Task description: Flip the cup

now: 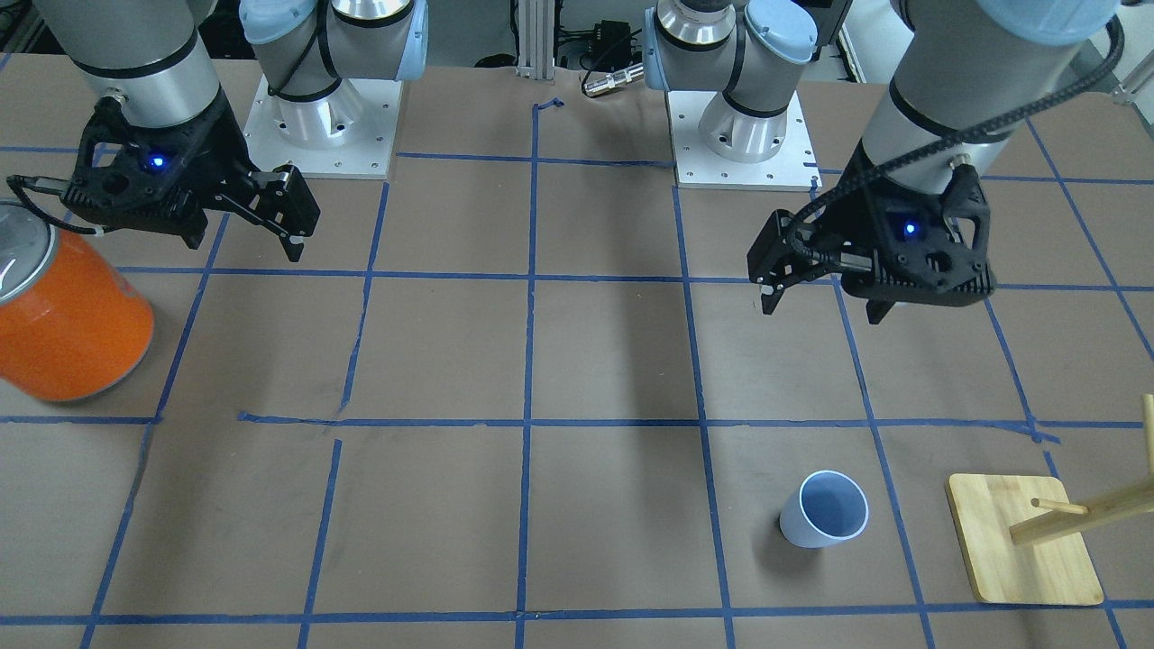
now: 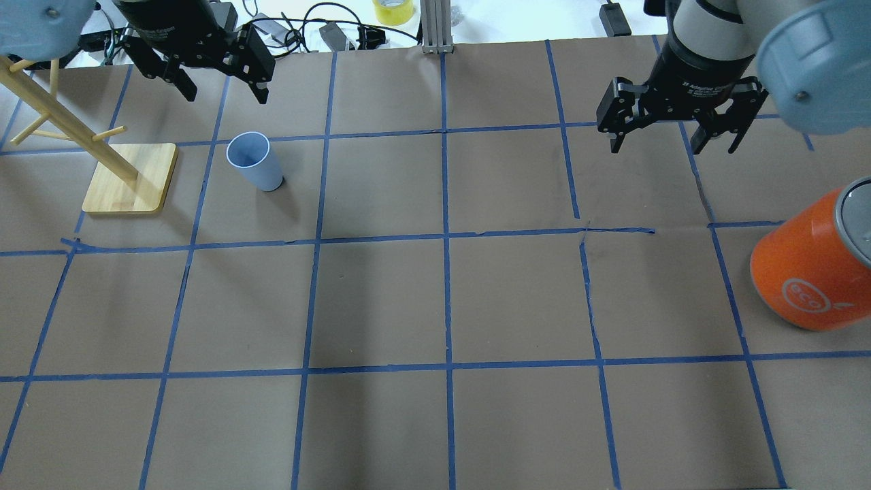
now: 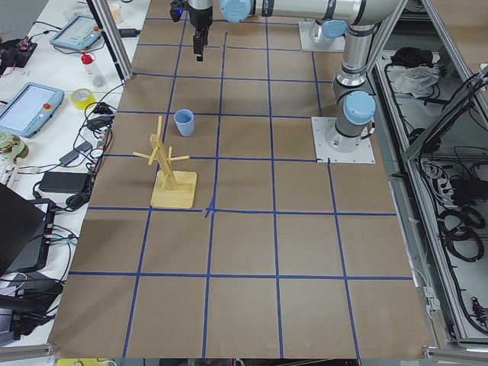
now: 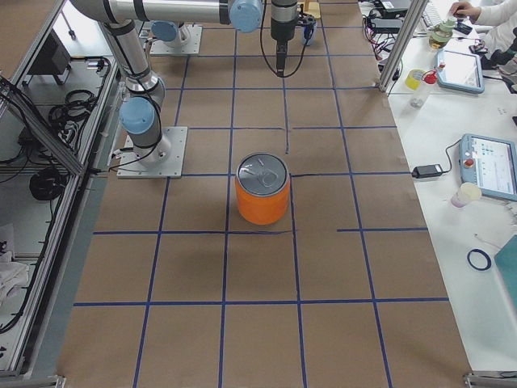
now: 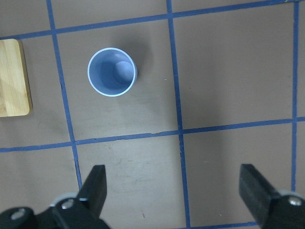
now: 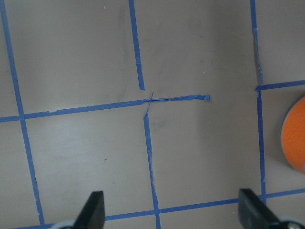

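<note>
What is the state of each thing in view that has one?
Small pale blue plastic cup: upright, mouth up, free.
Large orange can with silver top: upright.
Wooden peg rack: upright, pegs empty.
Left gripper: jaws open, empty.
Right gripper: jaws open, empty.

I see silver-grey arms (image 1: 144,72) with pale blue joint caps (image 1: 270,22). The left gripper (image 1: 820,311) and right gripper (image 1: 243,248) are black, each blue-lit.

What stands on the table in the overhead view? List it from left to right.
Pale wooden peg stand with square base → small pale blue plastic cup → large orange can with silver top.
</note>
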You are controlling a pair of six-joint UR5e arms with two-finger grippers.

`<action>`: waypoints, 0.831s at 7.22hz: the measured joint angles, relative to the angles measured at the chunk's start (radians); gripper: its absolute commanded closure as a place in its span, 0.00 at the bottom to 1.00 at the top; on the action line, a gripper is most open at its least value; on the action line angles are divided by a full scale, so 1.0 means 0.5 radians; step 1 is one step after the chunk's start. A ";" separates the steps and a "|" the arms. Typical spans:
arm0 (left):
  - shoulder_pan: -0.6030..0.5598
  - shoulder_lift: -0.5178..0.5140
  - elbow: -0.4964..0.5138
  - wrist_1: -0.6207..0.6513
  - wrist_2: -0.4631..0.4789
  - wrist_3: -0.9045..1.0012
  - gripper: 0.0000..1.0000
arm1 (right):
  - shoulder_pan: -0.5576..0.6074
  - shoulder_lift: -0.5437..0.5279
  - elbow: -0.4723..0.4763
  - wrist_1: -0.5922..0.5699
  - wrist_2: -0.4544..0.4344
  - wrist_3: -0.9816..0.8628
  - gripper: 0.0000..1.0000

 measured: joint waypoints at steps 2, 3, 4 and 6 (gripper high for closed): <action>-0.002 0.236 -0.263 -0.011 -0.013 -0.004 0.00 | 0.000 0.003 0.000 0.007 0.006 -0.004 0.00; -0.002 0.314 -0.358 -0.008 -0.014 -0.001 0.00 | 0.000 0.004 0.000 0.009 0.007 -0.007 0.00; 0.001 0.347 -0.405 0.009 -0.013 0.000 0.00 | 0.000 0.005 0.001 0.011 0.005 -0.009 0.00; 0.008 0.315 -0.371 0.061 0.034 -0.124 0.00 | 0.000 0.006 0.004 0.014 -0.001 -0.014 0.00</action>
